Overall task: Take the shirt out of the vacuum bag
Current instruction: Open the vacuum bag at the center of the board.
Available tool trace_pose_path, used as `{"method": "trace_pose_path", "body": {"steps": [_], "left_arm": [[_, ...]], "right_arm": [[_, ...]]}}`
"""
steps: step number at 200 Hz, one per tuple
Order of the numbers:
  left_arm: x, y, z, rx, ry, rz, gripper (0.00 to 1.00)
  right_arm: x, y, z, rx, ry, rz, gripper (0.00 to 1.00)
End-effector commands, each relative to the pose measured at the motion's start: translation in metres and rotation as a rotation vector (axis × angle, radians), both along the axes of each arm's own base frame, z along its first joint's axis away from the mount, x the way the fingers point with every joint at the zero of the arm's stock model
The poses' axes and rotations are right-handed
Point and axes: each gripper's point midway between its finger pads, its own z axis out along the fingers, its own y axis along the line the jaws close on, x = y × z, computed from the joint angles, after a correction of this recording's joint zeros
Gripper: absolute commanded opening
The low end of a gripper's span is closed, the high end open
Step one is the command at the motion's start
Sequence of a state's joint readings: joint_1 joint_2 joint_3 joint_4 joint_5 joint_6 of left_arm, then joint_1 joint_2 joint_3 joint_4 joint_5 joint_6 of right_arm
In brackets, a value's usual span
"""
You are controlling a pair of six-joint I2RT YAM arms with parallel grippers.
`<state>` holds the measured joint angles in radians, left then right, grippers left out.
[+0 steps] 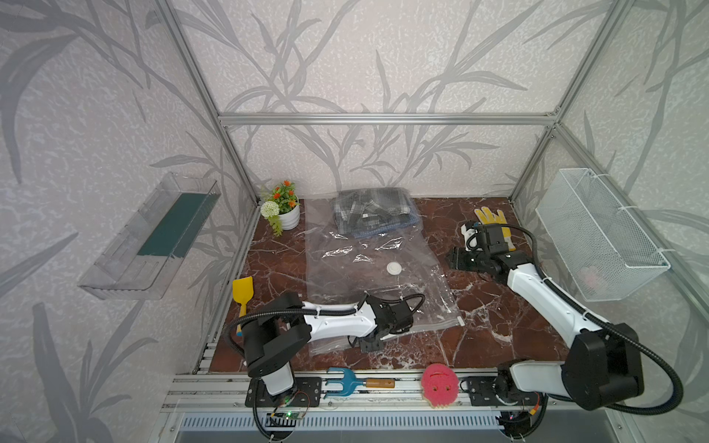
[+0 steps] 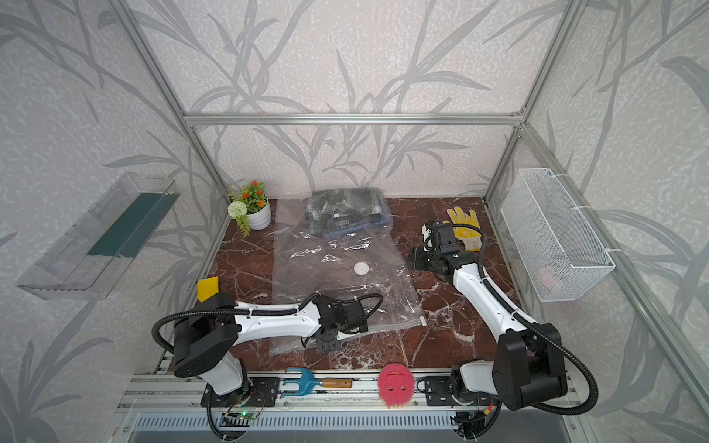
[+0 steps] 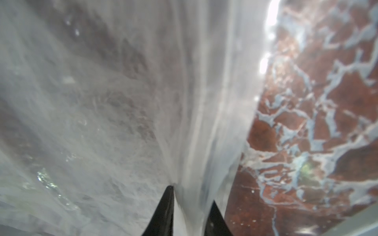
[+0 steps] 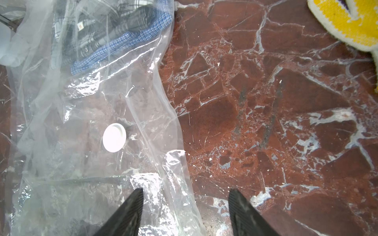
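The large, clear, crinkly plastic vacuum bag (image 1: 356,268) is spread flat on the red-brown marbled counter (image 1: 498,330), and the folded plaid shirt (image 1: 372,213) is seen inside at its far end. Film at the near zip edge is clenched in the left pincer (image 3: 192,194). The right pincer (image 4: 185,191) is held released over the bag's side. Opening appears to be in hand. Next, the mouth likely needs to be parted so the shirt can be reached.
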<state>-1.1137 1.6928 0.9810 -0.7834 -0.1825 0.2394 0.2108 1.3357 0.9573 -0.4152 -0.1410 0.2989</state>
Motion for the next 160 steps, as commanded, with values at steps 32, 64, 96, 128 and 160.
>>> {"method": "trace_pose_path", "body": {"steps": [32, 64, 96, 128, 160], "left_arm": [[0.048, -0.037, 0.079, -0.301, -0.089, 0.125, 0.00], [0.077, -0.050, 0.129, -0.425, -0.154, 0.170, 0.00], [0.110, -0.058, 0.158, -0.468, -0.212, 0.220, 0.00], [0.143, -0.081, 0.179, -0.550, -0.186, 0.289, 0.00], [0.173, -0.096, 0.207, -0.617, -0.171, 0.344, 0.00]], "right_arm": [[-0.014, -0.013, 0.026, -0.016, -0.041, -0.020, 0.65], [-0.042, -0.010, 0.055, 0.008, -0.080, 0.039, 0.63], [-0.099, 0.014, 0.098, 0.139, -0.161, 0.217, 0.62], [-0.164, 0.048, 0.140, 0.365, -0.257, 0.394, 0.61], [-0.207, 0.076, 0.102, 0.453, -0.106, 0.456, 0.58]]}}
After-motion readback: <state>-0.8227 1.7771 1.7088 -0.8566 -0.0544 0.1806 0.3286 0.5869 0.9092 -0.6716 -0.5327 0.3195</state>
